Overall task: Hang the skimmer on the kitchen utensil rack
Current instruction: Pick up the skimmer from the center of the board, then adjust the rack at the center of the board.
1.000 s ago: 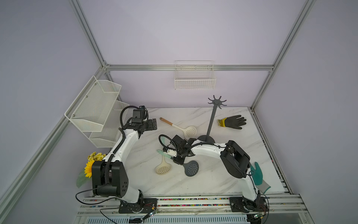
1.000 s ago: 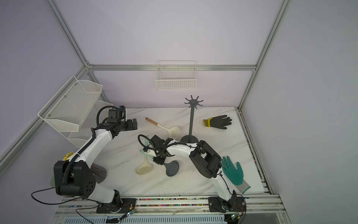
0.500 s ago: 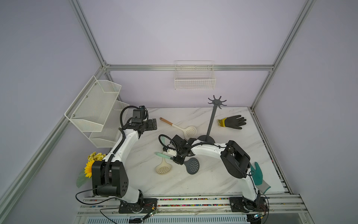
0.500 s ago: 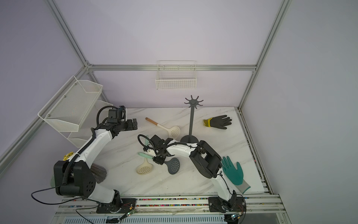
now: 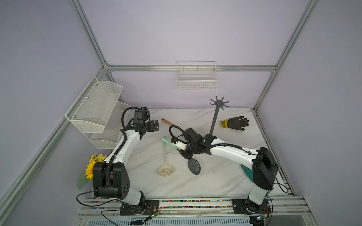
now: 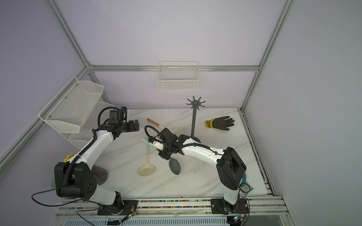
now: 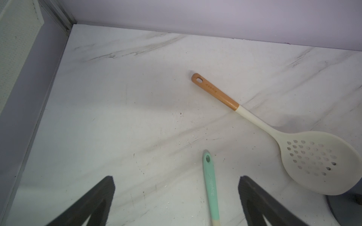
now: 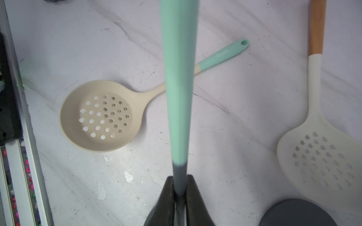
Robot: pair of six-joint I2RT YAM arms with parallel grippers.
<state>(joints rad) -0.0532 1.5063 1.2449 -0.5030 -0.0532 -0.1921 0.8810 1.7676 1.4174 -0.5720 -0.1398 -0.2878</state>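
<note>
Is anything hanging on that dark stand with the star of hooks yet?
No, every hook on the kitchen utensil rack is bare; the grey skimmer sits in the right fingers.

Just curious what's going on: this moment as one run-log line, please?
right end effector: shut on mint-handled grey skimmer | left end effector: open, holding nothing | kitchen utensil rack: hooks bare

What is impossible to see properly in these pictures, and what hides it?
- Right wrist view: perforated head of the dark grey skimmer with mint handle, behind the right gripper and the bottom edge.
- Both top views: round base of the dark grey utensil rack, mostly behind the right arm.
</note>
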